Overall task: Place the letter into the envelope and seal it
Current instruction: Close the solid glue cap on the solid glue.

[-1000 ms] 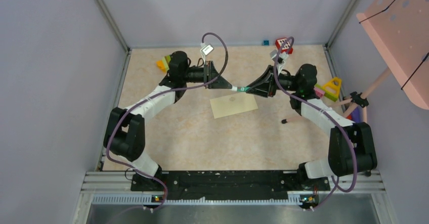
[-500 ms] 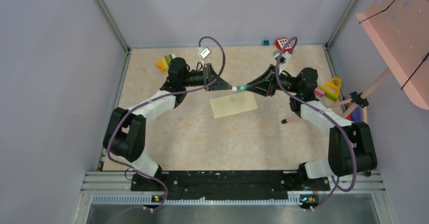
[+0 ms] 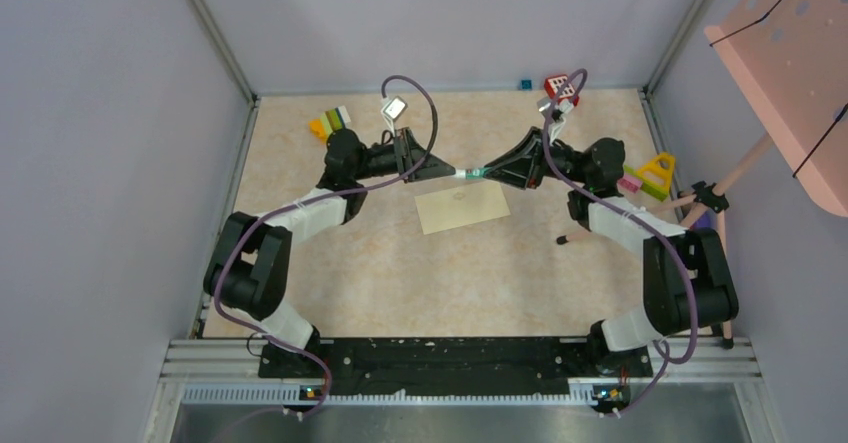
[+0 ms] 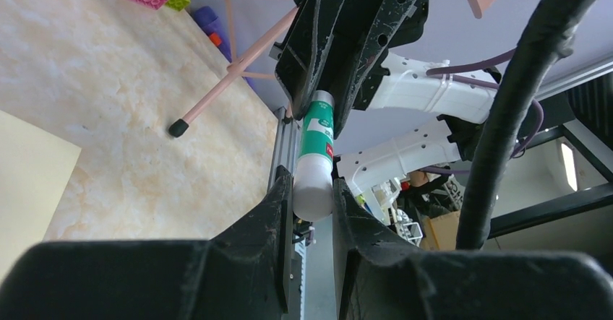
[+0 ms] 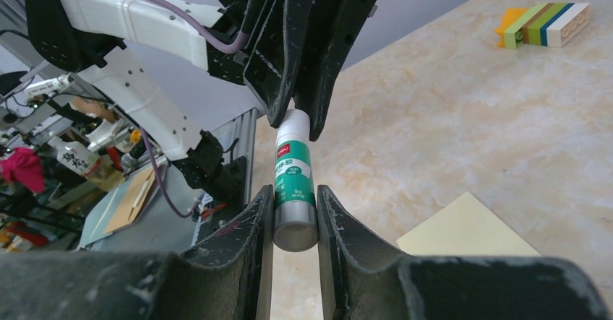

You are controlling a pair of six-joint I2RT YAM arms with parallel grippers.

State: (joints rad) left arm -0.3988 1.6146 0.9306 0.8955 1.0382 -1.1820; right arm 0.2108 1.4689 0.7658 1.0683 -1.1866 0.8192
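– Pale lilac walls (image 3: 120,163) box in a beige marbled table (image 3: 400,263). Where does the envelope (image 3: 463,207) lie on it?

– Flat near the middle, a little toward the far edge. Its long axis runs left to right, with the right end turned slightly toward the far edge.

– How does it look?

– Cream-yellow, a plain rectangle with a small dark mark mid-face. From above, no flap can be made out, so which way it opens cannot be told.

– And the jaws?

– Both are narrowed onto one glue stick (image 3: 470,174). The left gripper (image 3: 452,172) pinches its white end, and the right gripper (image 3: 487,174) pinches the green-labelled end by the grey base.

– How does the stick sit?

– It hangs level in the air between the two grippers, which point at each other. Its long axis runs left to right, above the table just past the envelope's far edge. Neither gripper touches the envelope.

– Anything else on the table?

– Toy bricks (image 3: 330,122) sit near the far left corner, well apart from the envelope.
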